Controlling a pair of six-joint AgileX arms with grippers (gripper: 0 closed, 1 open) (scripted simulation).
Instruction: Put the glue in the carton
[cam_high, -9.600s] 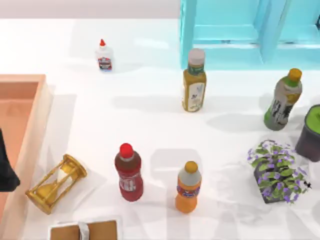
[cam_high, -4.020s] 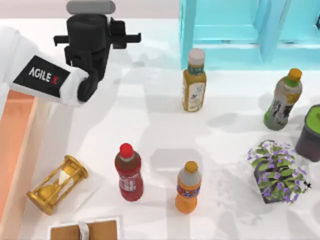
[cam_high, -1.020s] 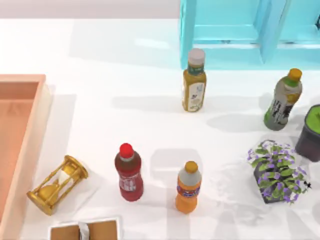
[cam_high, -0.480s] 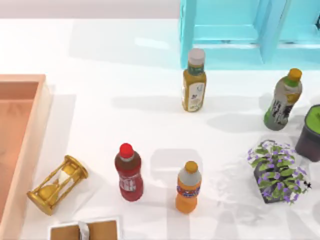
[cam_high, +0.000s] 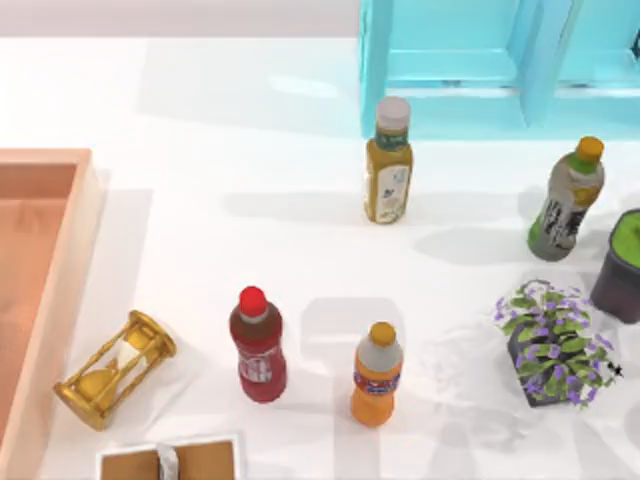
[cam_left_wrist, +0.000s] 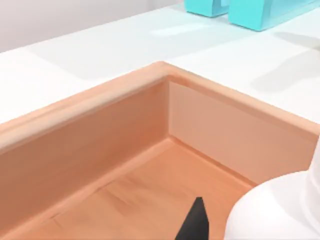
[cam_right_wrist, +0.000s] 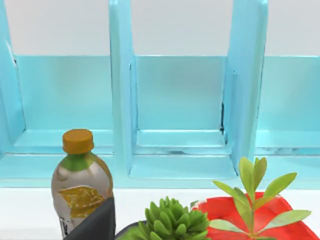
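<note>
White table (cam_high: 250, 120): drink bottles, an hourglass (cam_high: 112, 368) and potted plants are carried on it, and none of these is asked for by the task.
Carton (cam_high: 62, 262): it is set at the table's left edge, and its peach-orange walls and floor are seen from close by in the left wrist view (cam_left_wrist: 100, 135). The visible floor in the top view is bare.
Progress: the task is judged to be at its last step or just past it, since the left arm's camera is held low inside a corner of the carton. It cannot be confirmed that the glue has been laid down. If it has not, only the release onto the floor is left.
Left gripper (cam_left_wrist: 195, 222): it is held just above the carton floor, near the corner. One dark tip is seen, so how wide it is open cannot be told, nor whether anything is held.
Right gripper (cam_right_wrist: 97, 220): it is parked at the table's right, facing the blue rack (cam_right_wrist: 180, 100). Its opening cannot be told, and nothing is seen to be held.
Glue: its place cannot be fixed with certainty. A white rounded shape (cam_left_wrist: 272, 212) is seen just beside the left gripper's dark tip, above the carton floor. It may be the bottle, but no red cap or label is seen on it.
</note>
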